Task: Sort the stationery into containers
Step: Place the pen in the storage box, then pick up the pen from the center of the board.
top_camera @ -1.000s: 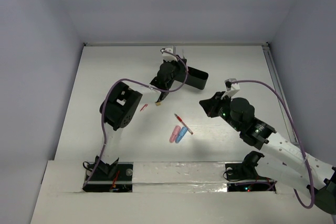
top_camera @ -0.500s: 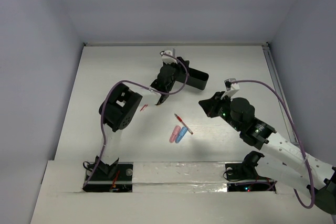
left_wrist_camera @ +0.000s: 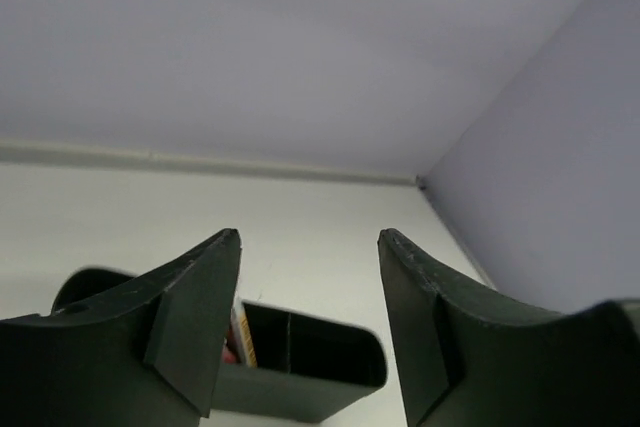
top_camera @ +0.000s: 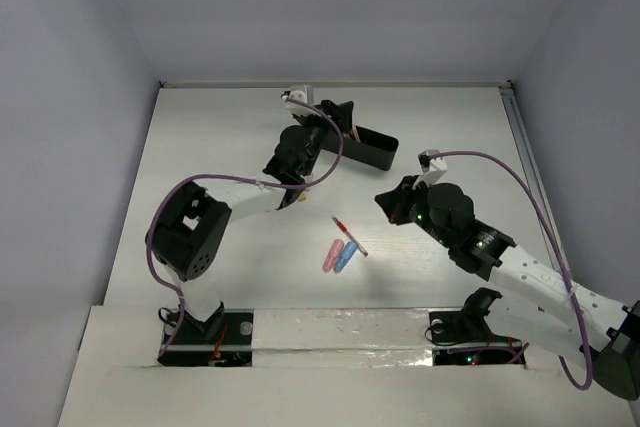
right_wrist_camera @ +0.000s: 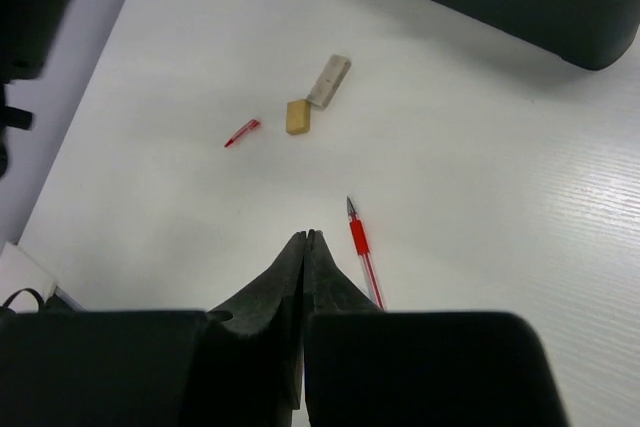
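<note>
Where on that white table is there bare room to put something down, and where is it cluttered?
Bare: the far right of the table, between the black tray and the right wall; also the far left corner, beyond the left arm. Crowded: the middle, where the red pen, capsules and erasers lie between that arm and the right gripper.
</note>
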### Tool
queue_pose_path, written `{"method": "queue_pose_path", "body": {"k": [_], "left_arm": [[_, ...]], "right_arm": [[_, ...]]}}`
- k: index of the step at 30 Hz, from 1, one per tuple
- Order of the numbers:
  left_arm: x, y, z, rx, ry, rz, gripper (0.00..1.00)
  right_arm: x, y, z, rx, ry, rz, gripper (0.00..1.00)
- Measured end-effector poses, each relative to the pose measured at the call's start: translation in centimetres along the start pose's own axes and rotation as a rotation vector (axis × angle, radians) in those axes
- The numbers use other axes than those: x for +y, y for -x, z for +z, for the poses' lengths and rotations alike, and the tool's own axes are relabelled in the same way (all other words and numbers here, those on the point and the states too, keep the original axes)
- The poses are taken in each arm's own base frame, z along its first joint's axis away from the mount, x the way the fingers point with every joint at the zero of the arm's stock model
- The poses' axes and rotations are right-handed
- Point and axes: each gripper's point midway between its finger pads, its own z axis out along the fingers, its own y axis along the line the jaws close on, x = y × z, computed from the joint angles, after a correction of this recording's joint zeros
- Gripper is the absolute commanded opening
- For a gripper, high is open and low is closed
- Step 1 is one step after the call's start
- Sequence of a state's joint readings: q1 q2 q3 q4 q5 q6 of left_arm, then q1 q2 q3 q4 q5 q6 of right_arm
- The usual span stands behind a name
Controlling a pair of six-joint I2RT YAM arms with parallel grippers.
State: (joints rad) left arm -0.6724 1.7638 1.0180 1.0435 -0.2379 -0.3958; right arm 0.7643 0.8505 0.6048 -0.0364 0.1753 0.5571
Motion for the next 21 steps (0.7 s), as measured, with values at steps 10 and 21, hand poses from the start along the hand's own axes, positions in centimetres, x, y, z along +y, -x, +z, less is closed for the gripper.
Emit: {"method": "queue_pose_path", "body": {"k": [10,21], "left_arm": [[-0.8,3.1,-3.9,-0.009,-0.028,-0.036,0.0],[5.0,-2.2,-15.3,0.228,0.124,-0.071,0.0]], "right_arm": [[-0.7,-2.0,1.4,0.079,-0.03,-0.031,0.0],[-2.0,-7.9,4.6,0.331,-0.059,-0.104,0.02]]}}
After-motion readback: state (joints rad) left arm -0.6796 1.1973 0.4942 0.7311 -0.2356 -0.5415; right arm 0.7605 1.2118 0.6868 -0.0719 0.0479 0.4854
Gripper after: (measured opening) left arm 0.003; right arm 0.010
